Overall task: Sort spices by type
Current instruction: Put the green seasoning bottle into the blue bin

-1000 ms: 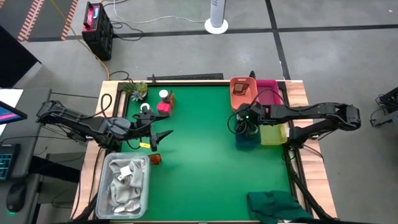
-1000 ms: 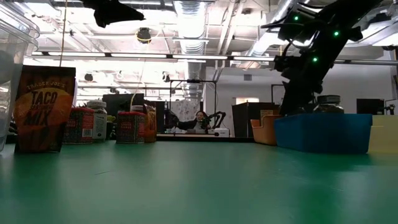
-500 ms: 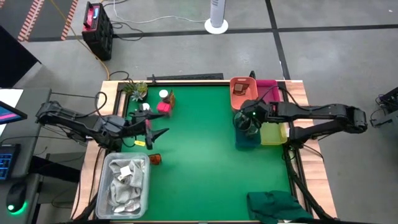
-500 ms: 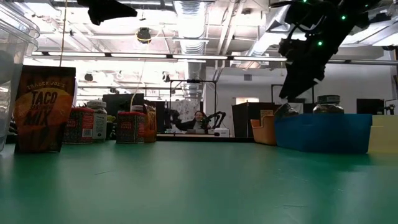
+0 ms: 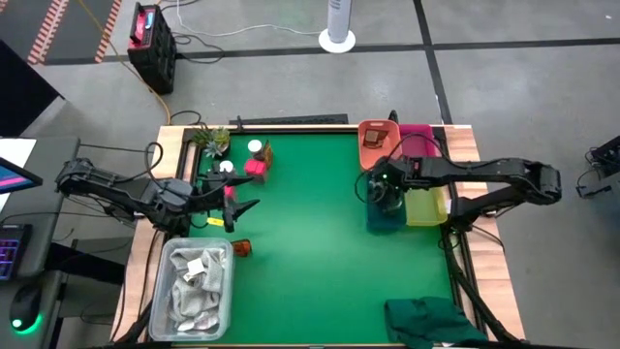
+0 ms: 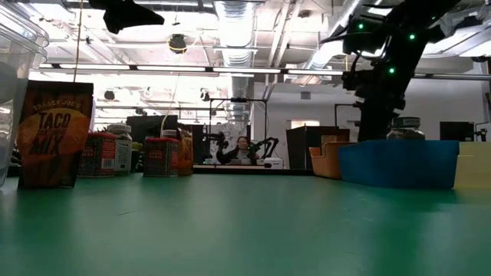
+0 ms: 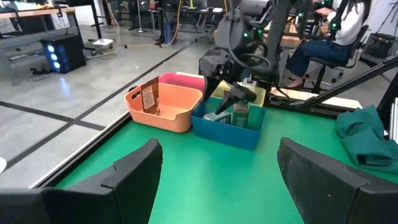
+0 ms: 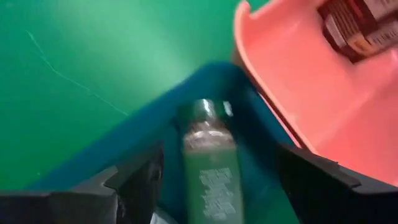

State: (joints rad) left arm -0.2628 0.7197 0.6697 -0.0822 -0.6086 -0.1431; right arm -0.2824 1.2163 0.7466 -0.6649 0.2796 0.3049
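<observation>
Green felt covers the table, where we count four bins clustered at one side: blue, orange, pink and yellow. We use the blue bin as our landmark. Directly above it hangs the right gripper, fingers spread and holding nothing. Its wrist camera shows us a green-labelled jar lying inside the blue bin, and one dark jar in the orange bin just beside it. Far across the table from the blue bin, the left gripper hovers with fingers spread wide, empty. Beyond it, still farther from the bin, we count a small cluster of spices: a red box and two white caps, plus one orange-brown packet apart from them. Only the low view lets us read a taco mix packet and two red-labelled tins. One clear tub of rags sits beside the orange-brown packet.
</observation>
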